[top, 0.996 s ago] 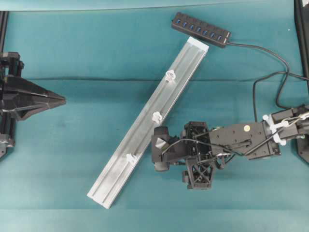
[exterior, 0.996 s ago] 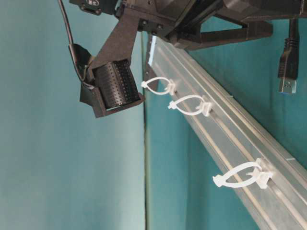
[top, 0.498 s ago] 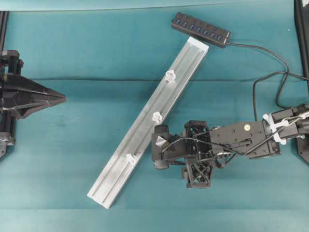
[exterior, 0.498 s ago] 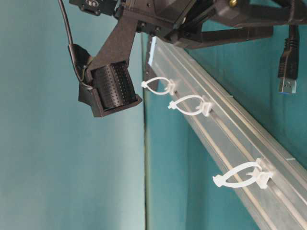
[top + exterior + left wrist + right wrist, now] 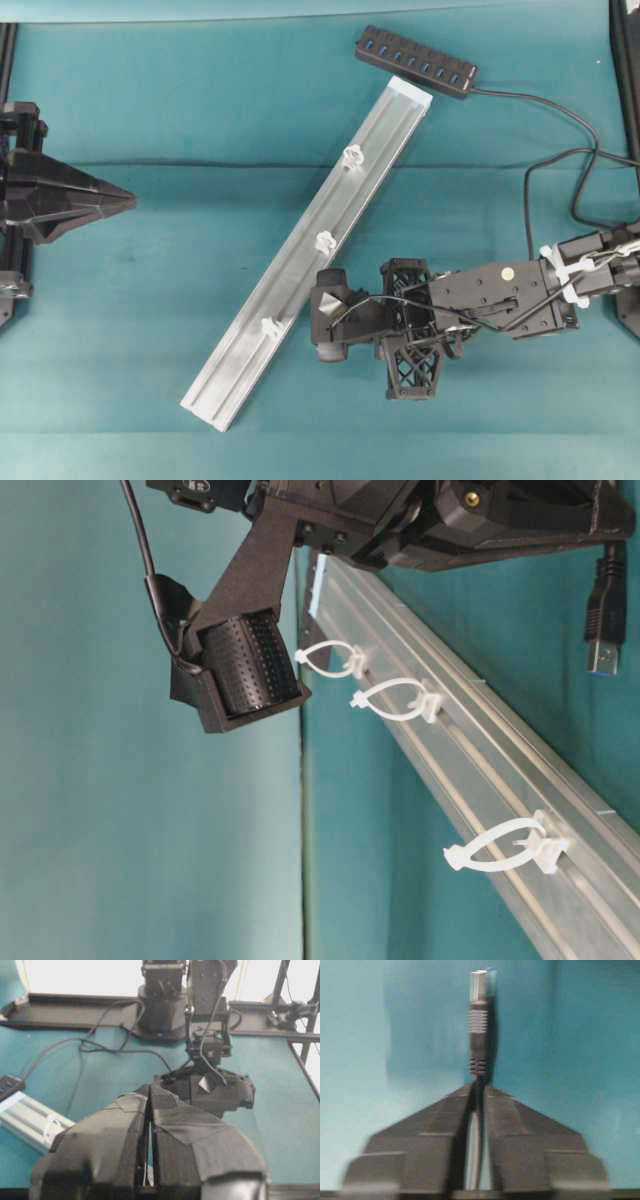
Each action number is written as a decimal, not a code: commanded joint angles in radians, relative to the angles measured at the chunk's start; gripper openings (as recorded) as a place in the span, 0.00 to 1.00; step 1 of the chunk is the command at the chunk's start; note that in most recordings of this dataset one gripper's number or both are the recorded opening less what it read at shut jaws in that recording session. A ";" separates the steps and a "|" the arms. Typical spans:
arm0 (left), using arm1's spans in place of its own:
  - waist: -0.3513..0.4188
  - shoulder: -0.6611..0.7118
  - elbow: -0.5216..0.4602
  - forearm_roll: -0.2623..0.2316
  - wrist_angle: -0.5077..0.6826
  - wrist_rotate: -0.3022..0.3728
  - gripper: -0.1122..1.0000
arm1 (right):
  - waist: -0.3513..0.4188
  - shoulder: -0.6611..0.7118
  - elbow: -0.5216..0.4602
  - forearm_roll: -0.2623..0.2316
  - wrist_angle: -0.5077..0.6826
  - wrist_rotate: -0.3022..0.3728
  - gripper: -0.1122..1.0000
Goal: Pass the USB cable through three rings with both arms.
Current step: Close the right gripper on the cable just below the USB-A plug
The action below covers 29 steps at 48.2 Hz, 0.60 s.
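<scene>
Two pincers in play: the right pincer (image 5: 479, 1091) is clamped on the USB cable (image 5: 478, 1035) just behind its plug, which sticks out past the fingertips above the teal worktop (image 5: 150, 300), beside the silver rail (image 5: 310, 250). Three rings (image 5: 390, 700) stand unthreaded. Left pincer (image 5: 150, 1091) sits together, well apart.

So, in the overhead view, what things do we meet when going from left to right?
Left gripper → aluminium rail with the three rings → right gripper → right arm.
</scene>
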 commanded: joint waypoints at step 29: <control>0.003 -0.015 -0.006 0.003 -0.005 0.000 0.09 | 0.017 0.002 -0.018 -0.008 0.041 0.023 0.18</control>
